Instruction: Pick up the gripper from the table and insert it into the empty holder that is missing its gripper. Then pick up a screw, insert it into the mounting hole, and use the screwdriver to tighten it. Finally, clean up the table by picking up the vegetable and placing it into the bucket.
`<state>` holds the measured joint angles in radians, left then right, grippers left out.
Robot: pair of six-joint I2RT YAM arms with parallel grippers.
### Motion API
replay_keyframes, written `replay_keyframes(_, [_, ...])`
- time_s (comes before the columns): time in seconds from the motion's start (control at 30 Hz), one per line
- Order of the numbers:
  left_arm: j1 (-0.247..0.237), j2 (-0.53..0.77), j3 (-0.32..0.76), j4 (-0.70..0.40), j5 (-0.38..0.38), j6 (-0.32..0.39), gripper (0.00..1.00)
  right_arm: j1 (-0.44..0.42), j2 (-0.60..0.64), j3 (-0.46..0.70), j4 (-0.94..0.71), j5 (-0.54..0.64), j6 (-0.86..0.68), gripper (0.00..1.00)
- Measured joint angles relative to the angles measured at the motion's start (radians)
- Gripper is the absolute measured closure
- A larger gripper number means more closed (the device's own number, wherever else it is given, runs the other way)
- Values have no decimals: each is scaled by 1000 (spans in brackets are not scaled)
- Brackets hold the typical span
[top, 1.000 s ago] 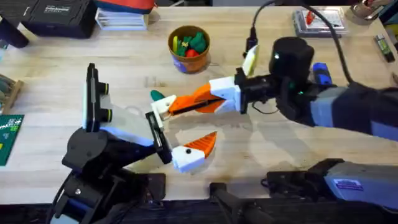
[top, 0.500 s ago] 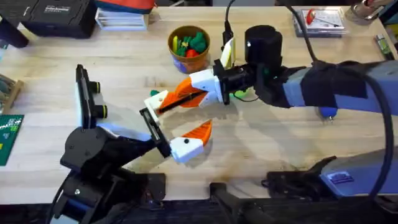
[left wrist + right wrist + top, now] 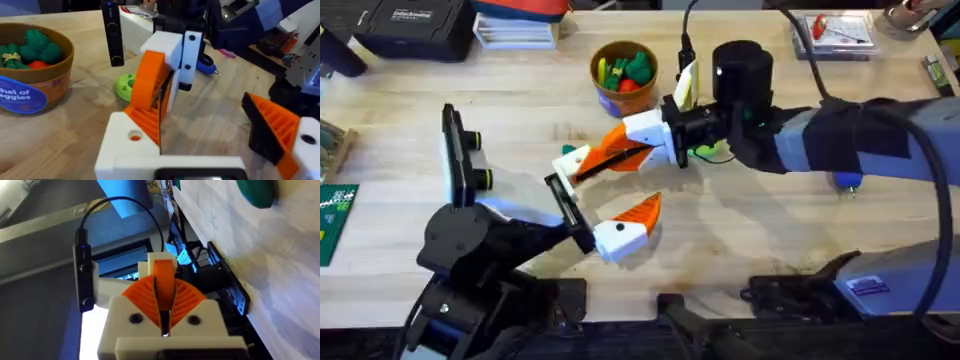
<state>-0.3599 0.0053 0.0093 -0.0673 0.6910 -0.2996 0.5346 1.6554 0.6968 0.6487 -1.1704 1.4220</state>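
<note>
right pincer [image 3: 582, 168] clamped on orange wedge gripper [image 3: 164, 275] | left pincer [image 3: 603, 205] spread wide, empty

One bucket [image 3: 624, 68] (several vegetables [image 3: 256, 192])

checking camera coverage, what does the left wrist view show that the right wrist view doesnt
Left wrist only: the bucket, a green disc and the screwdriver. Right wrist only: the vegetable lying on the table. Both: the right end effector shut on the orange gripper.
</note>
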Motion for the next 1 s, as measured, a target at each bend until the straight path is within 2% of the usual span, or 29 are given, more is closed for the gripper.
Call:
replay_keyframes(0.33, [0,0,0,0,7,1,15,7,1,0,-4,17,8,871])
replay_keyframes(0.6, [-6,0,1,-1,42,5,15,24,1,0,-5,16,11,769])
replay_keyframes(1.0, [-7,0,1,-1,42,12,15,26,1,0,-6,2,14,671])
